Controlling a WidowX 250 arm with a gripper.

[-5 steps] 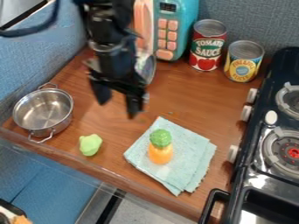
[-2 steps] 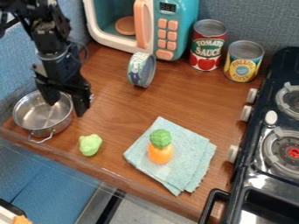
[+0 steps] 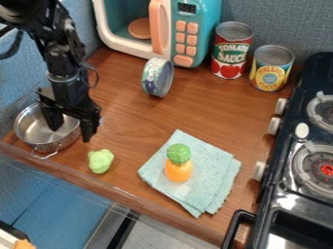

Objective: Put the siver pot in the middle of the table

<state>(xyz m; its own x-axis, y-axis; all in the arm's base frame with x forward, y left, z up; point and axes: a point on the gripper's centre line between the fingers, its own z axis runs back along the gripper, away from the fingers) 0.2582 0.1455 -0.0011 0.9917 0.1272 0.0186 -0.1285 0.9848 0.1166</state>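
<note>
Silver pot sits upright at the surface's left end in view, mouth up, handle axis aimed at the near edge; gripper over its rim, jaws spread!

From where I stand, bare wood runs across the middle of the table, and a hand could pass between the tipped tin and the folded cloth. The upright pineapple-like toy rises on that cloth. The green lump sits near the pot. Along the back stand the microwave and 2 cans, red and yellow; the stove bounds 1 side.
</note>
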